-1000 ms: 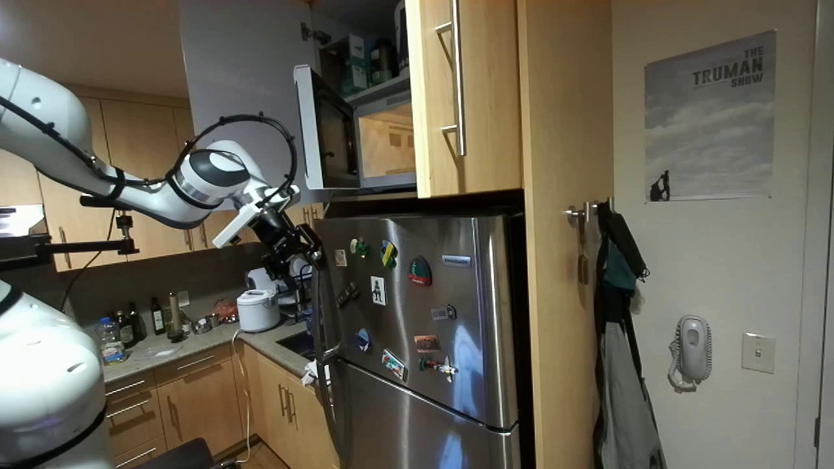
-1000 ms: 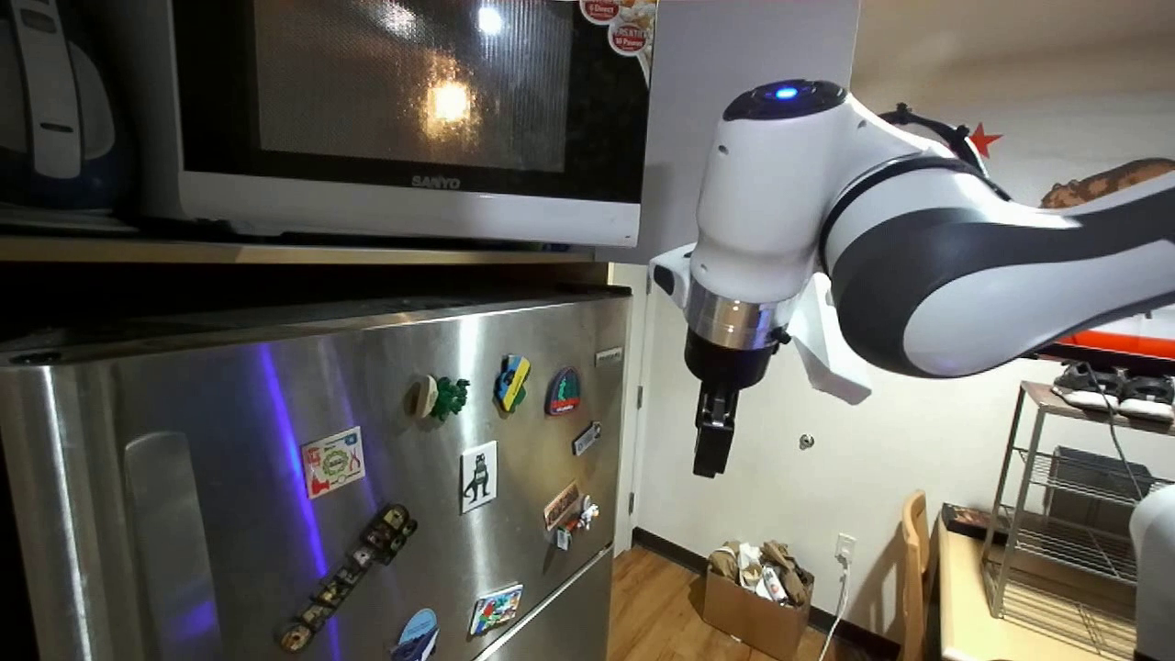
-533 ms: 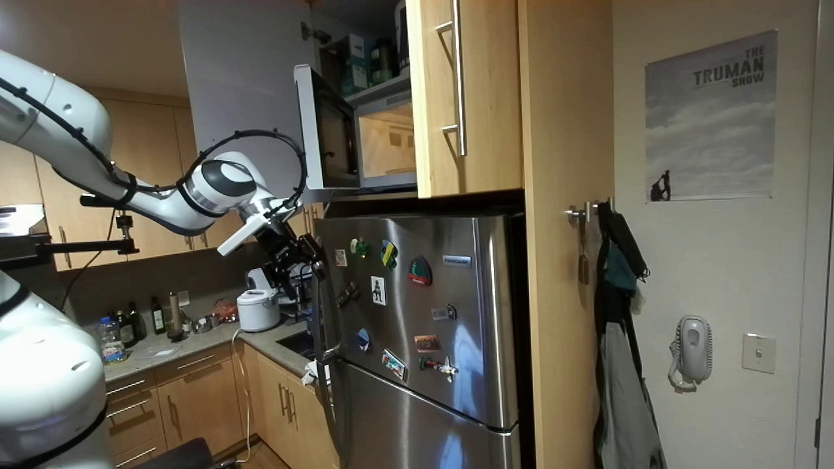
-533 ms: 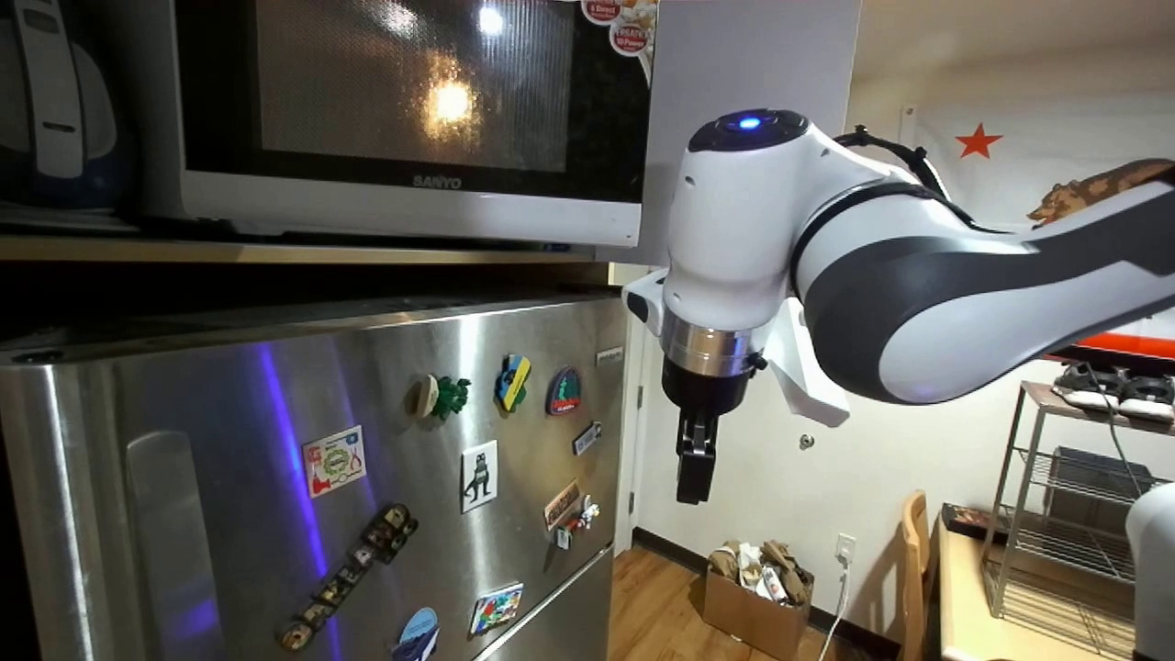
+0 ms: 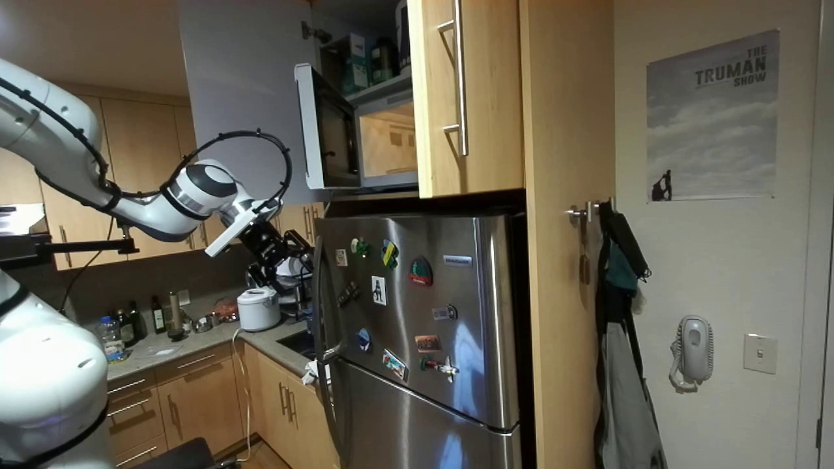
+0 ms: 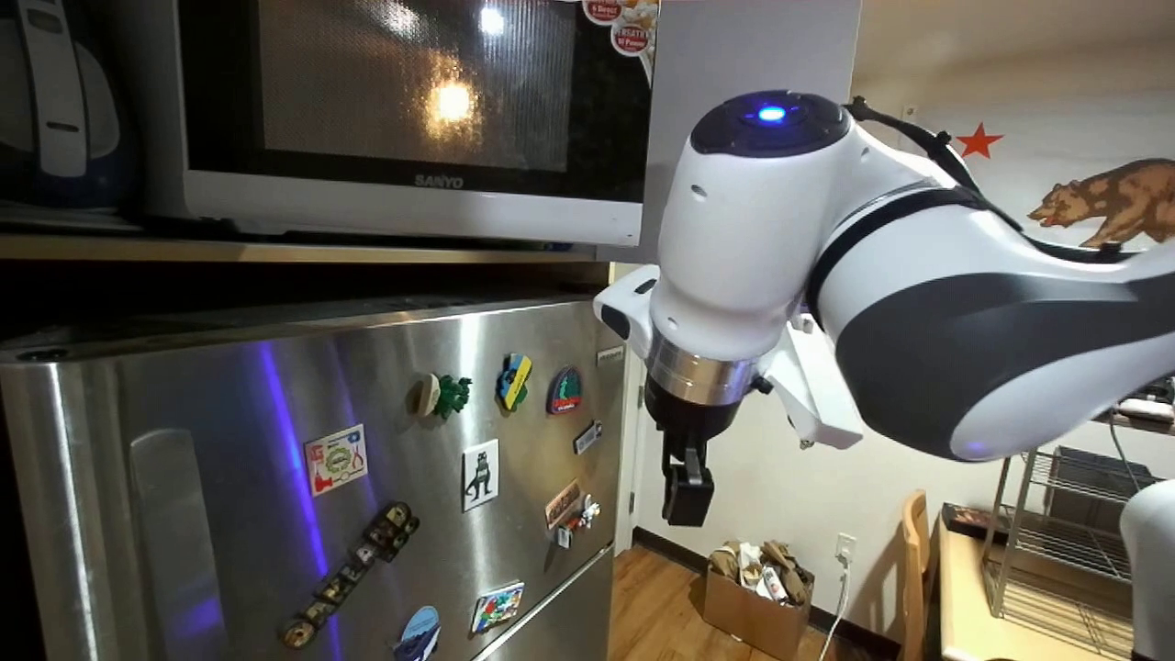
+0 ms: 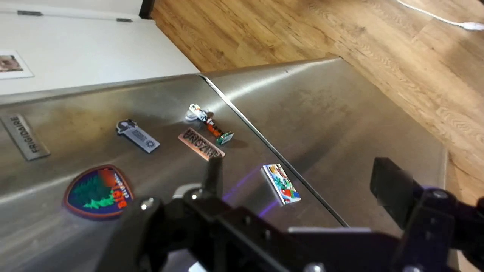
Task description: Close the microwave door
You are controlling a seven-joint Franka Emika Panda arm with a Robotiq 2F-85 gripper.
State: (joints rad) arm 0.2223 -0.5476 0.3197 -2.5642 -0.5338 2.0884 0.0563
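Note:
Swung outward, the microwave door (image 5: pixel 333 133) shows its pale edge and dark glass, leaving the lit inside of the microwave (image 5: pixel 389 180) exposed. In an exterior view the door's outer face (image 6: pixel 413 101), marked SANYO, spans the top. Below and to the left of the door hangs my gripper (image 5: pixel 288 262), apart from it. It points downward in an exterior view, right of the fridge front (image 6: pixel 690 500). The wrist view shows the gripper (image 7: pixel 298 172) open, its fingers (image 7: pixel 391 185) wide apart, holding nothing. Neither door nor microwave appears there.
Under the microwave stands the steel fridge (image 5: pixel 404 312) with several magnets and a curved handle (image 5: pixel 319 306). A wooden cabinet door (image 5: pixel 488 111) juts out right of the microwave, and a grey panel (image 5: pixel 244 78) rises to its left. A rice cooker (image 5: pixel 258 311) sits on the counter.
In an exterior view my arm and gripper shift left and slightly lower overall, having dipped midway. Elsewhere the arm looms larger and lower. The microwave door has not moved.

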